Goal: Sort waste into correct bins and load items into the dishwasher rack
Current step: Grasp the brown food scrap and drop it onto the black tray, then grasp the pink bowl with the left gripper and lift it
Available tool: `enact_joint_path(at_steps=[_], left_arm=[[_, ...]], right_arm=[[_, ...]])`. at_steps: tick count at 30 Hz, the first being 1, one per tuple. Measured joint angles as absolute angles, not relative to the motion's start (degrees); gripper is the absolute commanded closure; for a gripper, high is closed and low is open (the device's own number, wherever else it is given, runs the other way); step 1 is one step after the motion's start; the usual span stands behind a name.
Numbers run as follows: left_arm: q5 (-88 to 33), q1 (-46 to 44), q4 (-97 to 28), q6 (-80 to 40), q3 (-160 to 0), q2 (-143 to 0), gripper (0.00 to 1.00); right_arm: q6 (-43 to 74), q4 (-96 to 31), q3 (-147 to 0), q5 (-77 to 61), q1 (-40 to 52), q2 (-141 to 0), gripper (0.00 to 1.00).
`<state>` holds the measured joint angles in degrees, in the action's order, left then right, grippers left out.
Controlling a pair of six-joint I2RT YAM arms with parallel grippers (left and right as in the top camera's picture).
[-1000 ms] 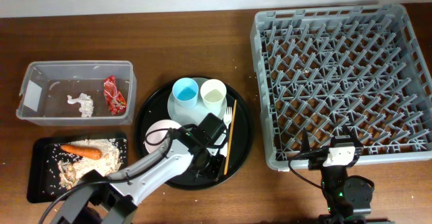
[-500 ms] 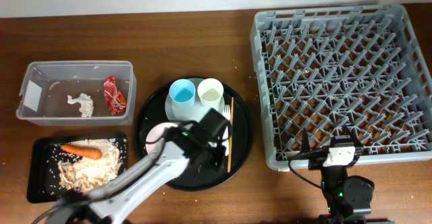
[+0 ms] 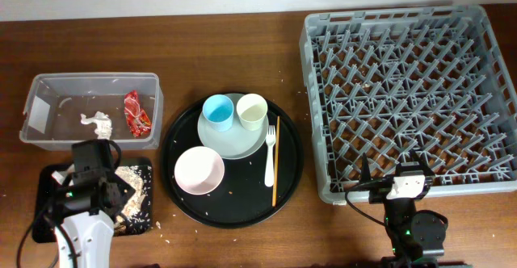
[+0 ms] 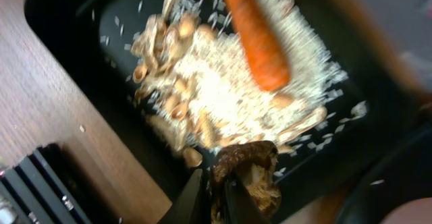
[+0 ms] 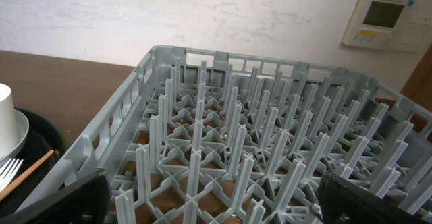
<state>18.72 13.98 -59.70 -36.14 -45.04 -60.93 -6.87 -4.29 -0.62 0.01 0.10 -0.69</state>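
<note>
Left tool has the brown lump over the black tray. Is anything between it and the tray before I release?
Nothing visible is in the way. The left tool grips the brown lump just above the shallow black tray, near one edge. Only food scraps lie beneath, with the carrot further in.

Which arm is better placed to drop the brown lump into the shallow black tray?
Left. Its pincer holds the brown lump over the black tray; the right pincer sits far away beside the dishwasher rack.
</note>
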Motion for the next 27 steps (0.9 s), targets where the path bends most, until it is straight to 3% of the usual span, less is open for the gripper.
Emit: enact_joint_path(at_steps=[1,2,3,5,6,7,9,11,13,14,20,23,27], left_arm=[[18.7,14.0,-59.2,-36.3,-44.5,-60.9,0.67],[18.7,14.0,-59.0,-36.3,-44.5,-60.9,0.40],[18.7,14.0,-59.0,-36.5,-44.5,-60.9,0.27],[18.7,14.0,-58.9,-36.6,-44.5,-60.9,0.27],[18.7,14.0,-58.9,-36.5,-44.5,-60.9,0.05],[17.8,14.0,-58.9,-35.7,-44.7,-60.9,0.01],[6.2,14.3,-58.8,-27.2,-48.7,-60.9,0.02],[-5.2,13.9,-58.7,-20.4,-50.8,-60.3,0.11],[-12.9,9.9,-58.5,-16.4,-50.9,-60.2,0.26],[-14.5,6.2,-56.9,-15.6,-51.0,-60.2,0.27],[-6.3,-4.7,-54.3,-16.7,-51.2,-68.2,0.26],[-5.5,-5.5,-51.5,-16.7,-51.2,-75.9,0.25],[-5.3,-5.5,-50.3,-17.0,-51.2,-76.8,0.31]], right_arm=[[-6.9,-4.3,-0.6,0.0,0.1,-0.7,0.01],[-6.9,-4.3,-0.6,0.0,0.1,-0.7,0.01],[-6.9,-4.3,-0.6,0.0,0.1,-0.7,0.01],[-6.9,-4.3,-0.6,0.0,0.1,-0.7,0.01],[-6.9,-4.3,-0.6,0.0,0.1,-0.7,0.01],[-6.9,-4.3,-0.6,0.0,0.1,-0.7,0.01],[-6.9,-4.3,-0.6,0.0,0.1,-0.7,0.01],[-6.9,-4.3,-0.6,0.0,0.1,-0.7,0.01],[-6.9,-4.3,-0.6,0.0,0.1,-0.7,0.01],[-6.9,-4.3,-0.6,0.0,0.1,-0.7,0.01],[-6.9,-4.3,-0.6,0.0,0.1,-0.7,0.01],[-6.9,-4.3,-0.6,0.0,0.1,-0.7,0.01],[-6.9,-4.3,-0.6,0.0,0.1,-0.7,0.01]])
